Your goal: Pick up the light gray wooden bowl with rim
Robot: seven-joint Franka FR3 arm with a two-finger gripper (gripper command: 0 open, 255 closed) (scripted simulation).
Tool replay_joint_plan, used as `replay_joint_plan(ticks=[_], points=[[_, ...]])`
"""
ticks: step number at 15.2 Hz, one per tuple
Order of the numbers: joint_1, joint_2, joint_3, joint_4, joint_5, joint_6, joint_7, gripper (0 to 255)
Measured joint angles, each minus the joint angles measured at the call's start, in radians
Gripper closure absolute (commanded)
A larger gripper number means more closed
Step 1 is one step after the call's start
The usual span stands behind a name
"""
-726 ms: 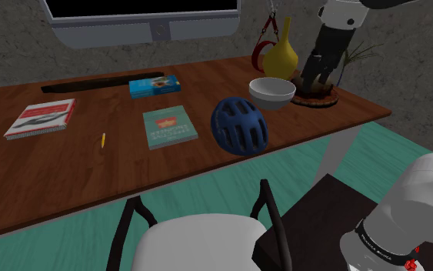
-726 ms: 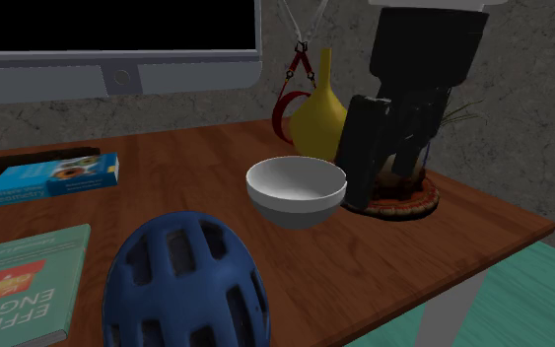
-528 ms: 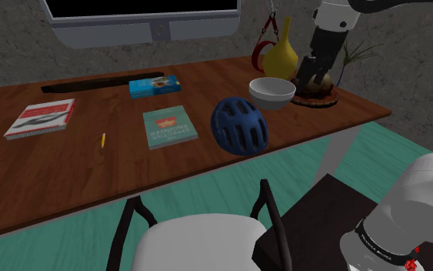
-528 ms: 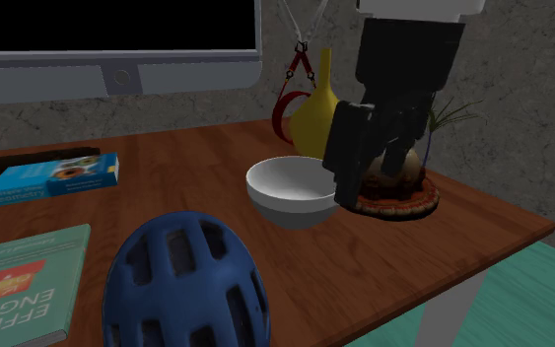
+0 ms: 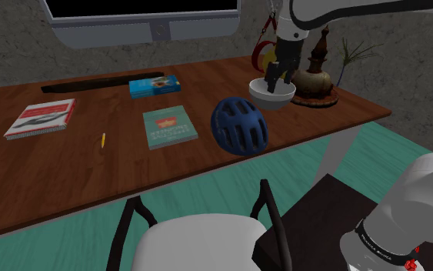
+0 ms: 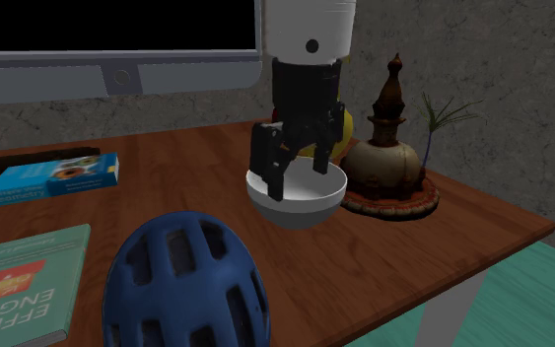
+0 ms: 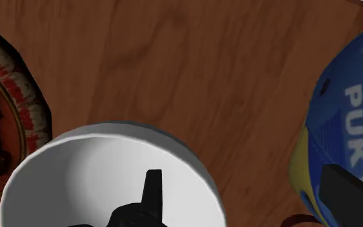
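Once aside, end effector (image 6: 300,179) astride bowl (image 6: 295,213)

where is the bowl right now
In the shoulder view the white bowl sits toward the right end of the wooden desk, between the blue helmet and the brown ornament, with the gripper right over it.

Your brown desk (image 5: 91,173) carried, from the shoulder view's left to its right, a red-and-white book (image 5: 41,118), a yellow pencil (image 5: 103,140), a teal book (image 5: 169,126), a blue box (image 5: 154,85) behind it, a blue helmet (image 5: 239,125), a pale bowl (image 5: 272,98) and a brown ornament (image 5: 315,73) on its round mat (image 5: 320,99).
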Motion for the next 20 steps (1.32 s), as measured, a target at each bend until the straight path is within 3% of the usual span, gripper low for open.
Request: replay_joint_plan(ticks=[7, 14, 15, 20], points=[[0.002, 0.237, 0.011, 0.159, -0.034, 0.065, 0.000, 0], [0.001, 0.266, 0.010, 0.099, -0.040, 0.154, 0.007, 0], [0.001, 0.266, 0.010, 0.094, -0.040, 0.159, 0.008, 255], [0.002, 0.265, 0.011, 0.088, -0.041, 0.166, 0.010, 255]])
